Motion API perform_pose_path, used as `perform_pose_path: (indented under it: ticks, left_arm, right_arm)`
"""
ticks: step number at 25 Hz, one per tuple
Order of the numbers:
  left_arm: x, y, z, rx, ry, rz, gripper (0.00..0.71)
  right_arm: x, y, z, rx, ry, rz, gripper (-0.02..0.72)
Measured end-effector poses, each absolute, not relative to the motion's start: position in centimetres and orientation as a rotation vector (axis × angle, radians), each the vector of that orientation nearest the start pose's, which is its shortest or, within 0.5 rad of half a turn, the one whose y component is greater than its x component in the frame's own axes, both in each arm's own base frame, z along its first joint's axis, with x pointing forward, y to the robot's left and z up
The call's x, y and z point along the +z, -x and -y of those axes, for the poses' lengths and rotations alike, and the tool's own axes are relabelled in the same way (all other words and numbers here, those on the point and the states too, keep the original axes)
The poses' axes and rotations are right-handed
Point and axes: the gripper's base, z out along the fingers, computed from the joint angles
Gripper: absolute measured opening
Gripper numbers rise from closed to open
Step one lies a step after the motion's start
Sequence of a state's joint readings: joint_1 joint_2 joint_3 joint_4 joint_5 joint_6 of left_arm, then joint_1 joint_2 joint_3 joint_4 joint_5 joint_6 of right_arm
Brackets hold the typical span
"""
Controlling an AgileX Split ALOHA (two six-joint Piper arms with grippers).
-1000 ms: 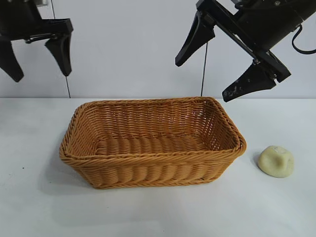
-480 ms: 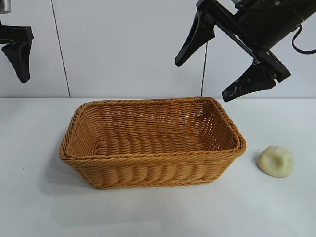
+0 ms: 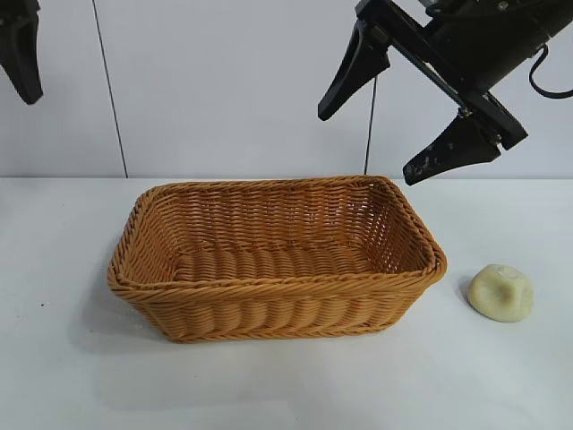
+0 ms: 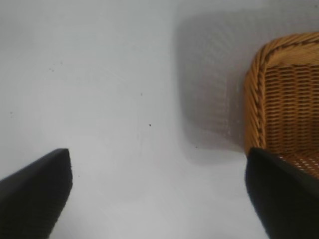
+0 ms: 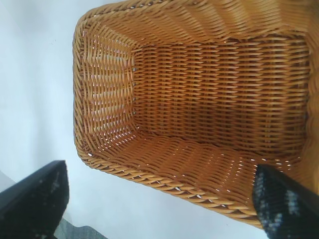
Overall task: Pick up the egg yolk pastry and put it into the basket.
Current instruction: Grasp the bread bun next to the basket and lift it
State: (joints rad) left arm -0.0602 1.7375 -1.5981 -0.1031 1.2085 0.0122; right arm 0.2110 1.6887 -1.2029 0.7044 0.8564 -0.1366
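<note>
1. The egg yolk pastry [image 3: 500, 292] lies on the white table [image 3: 286, 385], just to the right of the basket [image 3: 273, 255] and apart from it, near the table's right edge.
2. The basket sits in the middle of the table, its long side facing the exterior camera, with nothing inside it in any view.
3. The right claw [image 3: 412, 112] hangs high above the basket's far right corner, tilted, with its two black fingers spread wide apart and nothing between them. It is not over the pastry.
4. In the right wrist view the right claw [image 5: 159, 199] looks down at a slant into the basket [image 5: 199, 104], both finger tips showing far apart at the picture's edges.
5. The left claw [image 3: 22, 54] is up at the far left, high over the table; only one dark finger shows in the exterior view.
6. The left wrist view shows the left claw [image 4: 159, 191] released, fingers wide apart, over bare table [image 4: 99, 99] with a corner of the basket [image 4: 284, 94] beside one finger.
</note>
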Motion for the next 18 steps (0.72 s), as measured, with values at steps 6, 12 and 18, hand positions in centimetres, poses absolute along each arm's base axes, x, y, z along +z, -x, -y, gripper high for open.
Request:
perform_pose_path:
  ticks: [6, 12, 18]
  left_arm:
    - [35.7, -31.1, 2.7, -0.151, -0.095, -2.733, 0.693]
    - [37.3, -24.8, 2.4, -0.150, -0.100, -2.673, 0.693]
    - [35.9, -18.2, 2.0, -0.150, -0.101, -2.658, 0.693]
  right_arm:
    - [25.0, -32.9, -11.6, 0.863, -0.055, -2.734, 0.694]
    - [25.0, -32.9, -11.6, 0.863, -0.056, -2.734, 0.694]
    - [25.0, -32.9, -11.6, 0.863, -0.056, -2.734, 0.694]
